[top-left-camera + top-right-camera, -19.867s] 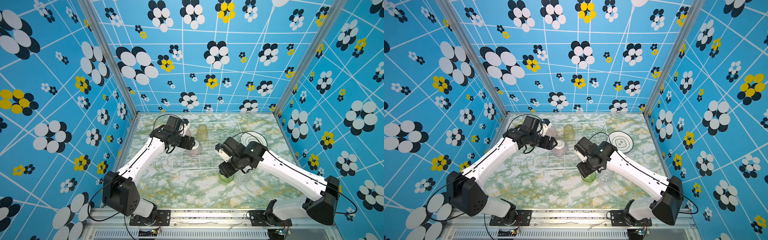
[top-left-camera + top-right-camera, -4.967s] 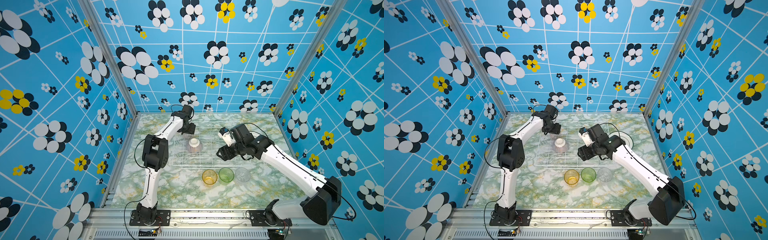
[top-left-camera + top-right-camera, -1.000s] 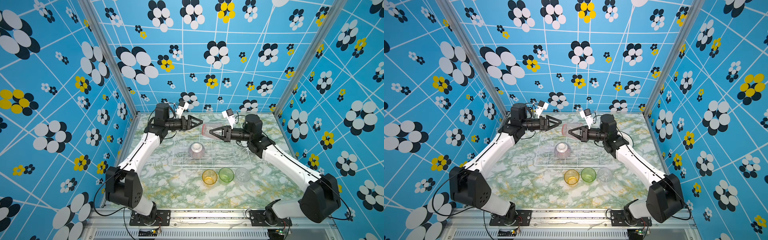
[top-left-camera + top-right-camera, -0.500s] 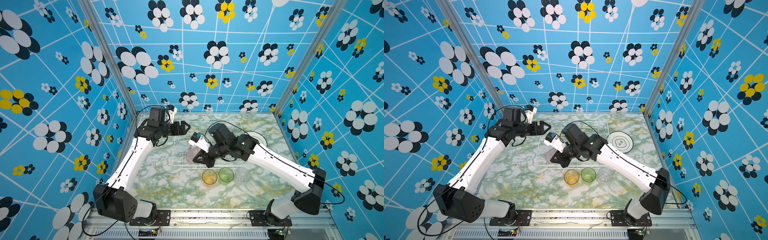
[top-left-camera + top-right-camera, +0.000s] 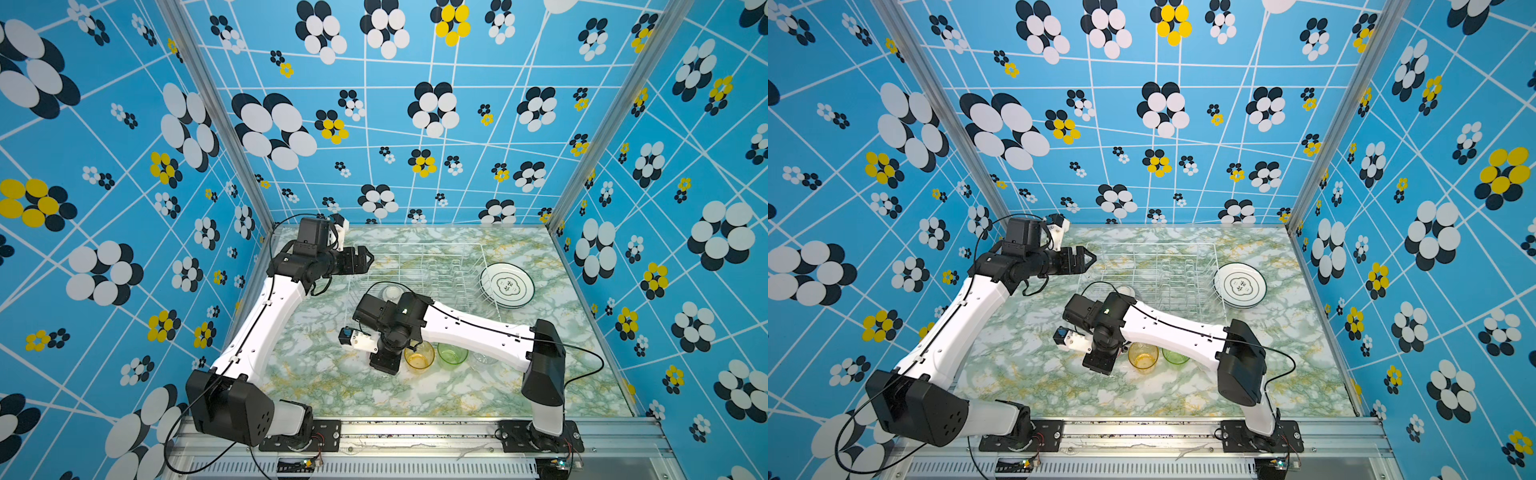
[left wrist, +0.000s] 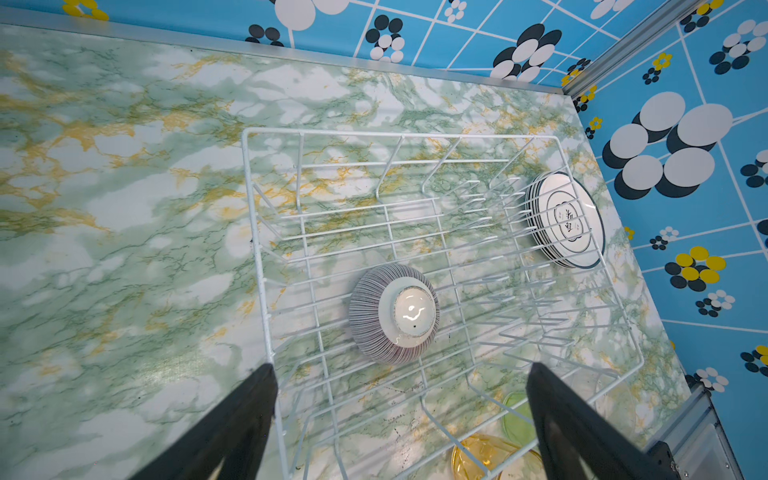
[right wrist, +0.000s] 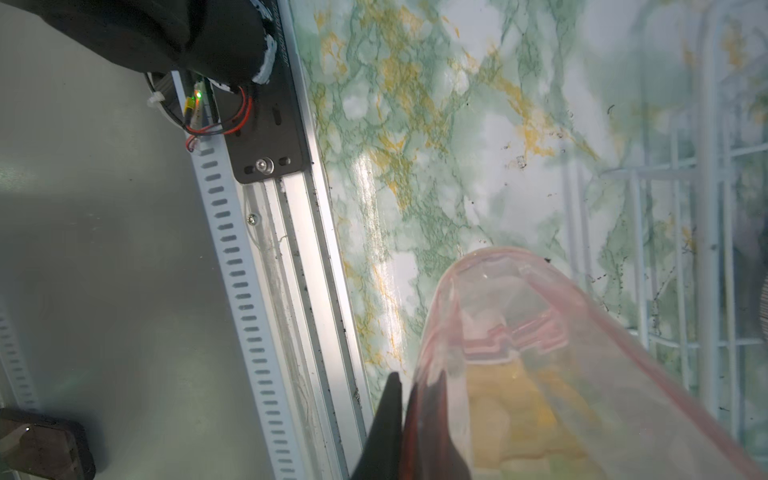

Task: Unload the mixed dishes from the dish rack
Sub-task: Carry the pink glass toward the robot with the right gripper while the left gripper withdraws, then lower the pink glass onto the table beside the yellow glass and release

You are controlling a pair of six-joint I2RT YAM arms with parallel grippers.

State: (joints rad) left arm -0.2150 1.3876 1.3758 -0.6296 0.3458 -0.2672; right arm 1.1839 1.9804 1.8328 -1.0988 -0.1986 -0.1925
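Since the right tool (image 7: 409, 399) pinches the pink tumbler (image 7: 540, 353) by its wall just beside the yellow tumbler (image 5: 419, 355), low over the table (image 5: 332, 382), it should set it down upright before letting go; the left tool (image 5: 365, 259) gapes wide by the dish rack (image 5: 415, 248).

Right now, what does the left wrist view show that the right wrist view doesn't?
Left wrist only: the upturned striped bowl in the dish rack, and the stacked plates beside it. Right wrist only: the pink tumbler, its rim pinched by the right gripper, and the front rail. Both: rack wires and the marble table.
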